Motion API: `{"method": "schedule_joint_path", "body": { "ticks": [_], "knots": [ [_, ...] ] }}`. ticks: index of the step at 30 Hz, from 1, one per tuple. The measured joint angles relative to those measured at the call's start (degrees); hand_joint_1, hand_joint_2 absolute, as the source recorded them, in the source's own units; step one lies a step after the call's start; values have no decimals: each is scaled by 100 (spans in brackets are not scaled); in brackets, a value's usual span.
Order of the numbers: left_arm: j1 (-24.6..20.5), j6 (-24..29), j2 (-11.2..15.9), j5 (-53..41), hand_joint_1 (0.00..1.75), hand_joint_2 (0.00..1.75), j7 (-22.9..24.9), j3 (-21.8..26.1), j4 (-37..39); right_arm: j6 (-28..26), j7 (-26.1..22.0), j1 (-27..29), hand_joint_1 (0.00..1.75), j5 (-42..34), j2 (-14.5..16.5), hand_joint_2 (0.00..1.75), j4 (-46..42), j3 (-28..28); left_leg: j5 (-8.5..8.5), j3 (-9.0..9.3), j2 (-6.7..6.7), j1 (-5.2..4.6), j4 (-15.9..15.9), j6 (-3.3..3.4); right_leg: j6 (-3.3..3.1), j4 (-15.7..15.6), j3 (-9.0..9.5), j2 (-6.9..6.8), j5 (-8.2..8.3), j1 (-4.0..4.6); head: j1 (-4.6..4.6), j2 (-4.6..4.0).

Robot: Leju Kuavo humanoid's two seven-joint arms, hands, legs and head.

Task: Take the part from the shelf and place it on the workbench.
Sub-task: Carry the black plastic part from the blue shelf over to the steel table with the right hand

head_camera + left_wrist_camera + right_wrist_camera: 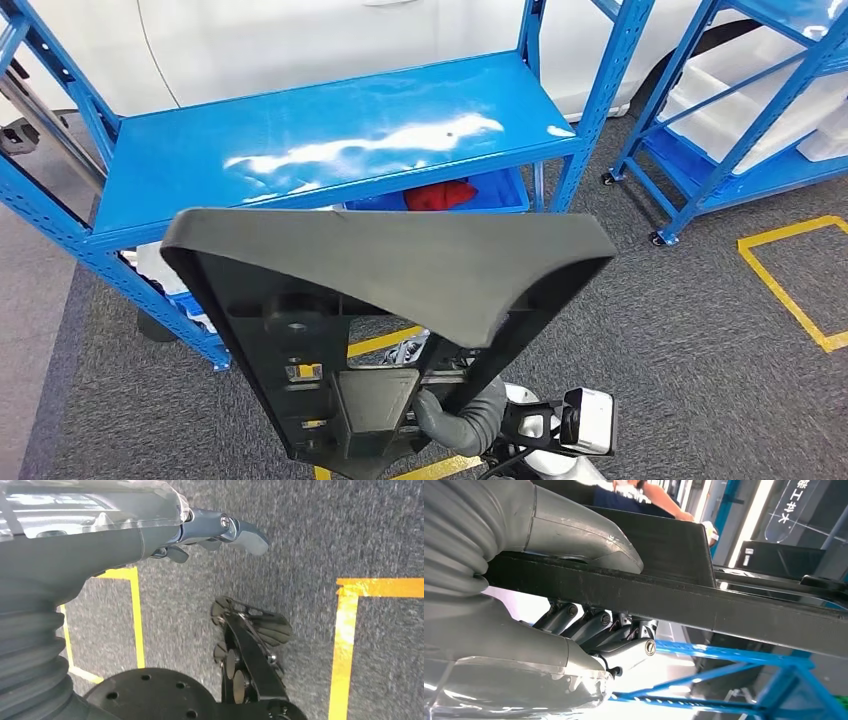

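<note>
Right robot hand (589, 630) clamped on black part (390, 300), shelf (330, 140) at twelve o'clock; left robot hand (220, 532) hanging loosely open, holding nothing.

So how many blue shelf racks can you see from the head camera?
2. One rack stands straight ahead behind the black part that the right hand holds; a second rack stands at the far right, cut off by the picture's edge. Others may be out of frame.
</note>
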Motion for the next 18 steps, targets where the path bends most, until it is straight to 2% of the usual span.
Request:
{"method": "schedule_joint_path", "body": {
  "ticks": [2, 3, 4, 6, 8, 9, 11, 12, 13, 14, 15, 17, 18],
  "knots": [
    [4, 17, 16, 1, 0, 175, 16, -7, 5, -23, -5, -33, 175, 51, 1, 175, -118, 0, 275, 369, -183, 5, -756, 46, 35, 33, -19, 99, -1, 9, 0, 0],
    [0, 21, 22, 1, 0, 175, 26, -10, 8, -29, -7, -49, 175, 67, 1, 175, -169, -1, 322, 469, -254, 4, -977, 66, 66, 46, -44, 142, 8, 9, 0, 0],
    [-6, 22, 26, 0, 0, 175, 35, -13, 10, -42, -8, -57, 175, 80, 1, 175, -212, -3, 303, 496, -288, -1, -1049, 87, 101, 49, -72, 183, 21, 7, -1, 0],
    [-30, 20, 22, -14, 0, 175, 59, -23, 10, -103, -13, -64, 175, 104, 0, 175, -299, -15, 324, 490, -211, 6, -1078, 139, 175, 43, -109, 252, 46, -3, -1, 0],
    [-39, 19, 14, -46, 0, 175, 97, -41, 10, -203, -16, -81, 175, 114, -1, 175, -404, -42, 361, 497, -102, 31, -1125, 219, 231, 204, -190, 134, -72, 10, 1, 0],
    [-38, 22, 9, -67, 0, 175, 119, -56, 10, -251, -15, -91, 175, 107, -1, 175, -457, -59, 376, 498, -39, 41, -1144, 251, 253, 465, -310, 22, -231, 14, 1, 0],
    [-28, 36, 9, -103, 0, 175, 150, -94, 11, -309, -8, -100, 175, 82, -1, 175, -529, -92, 378, 487, 83, 20, -1146, 278, 282, 1237, -674, -155, -610, 4, 0, 0],
    [-26, 43, 11, -115, 0, 175, 158, -116, 11, -321, -3, -96, 175, 72, -1, 175, -546, -107, 377, 482, 146, 14, -1145, 279, 295, 1561, -828, -185, -719, -6, 0, 0],
    [-28, 47, 12, -121, 0, 175, 161, -134, 11, -323, 1, -91, 175, 66, -2, 175, -558, -119, 376, 480, 206, 11, -1142, 279, 302, 1691, -891, -200, -717, -15, 0, 0],
    [-33, 50, 13, -122, 0, 175, 163, -150, 11, -323, 5, -89, 175, 65, -2, 175, -570, -126, 373, 481, 263, 9, -1139, 275, 303, 1579, -833, -221, -601, -22, 0, 0],
    [-40, 50, 12, -123, 0, 175, 164, -161, 11, -323, 8, -89, 175, 65, -2, 175, -584, -131, 367, 488, 315, 9, -1135, 267, 294, 1260, -667, -268, -412, -25, 0, 0],
    [-49, 49, 10, -128, 0, 175, 164, -172, 11, -323, 10, -94, 175, 63, -2, 175, -628, -135, 344, 506, 406, -11, -1119, 231, 241, 431, -242, -512, -92, 7, 0, 0],
    [-50, 49, 10, -130, 0, 175, 164, -173, 11, -323, 10, -98, 175, 62, -1, 175, -645, -136, 334, 512, 448, -26, -1112, 206, 207, 168, -117, -600, -21, 32, 0, 0]
  ]
}}
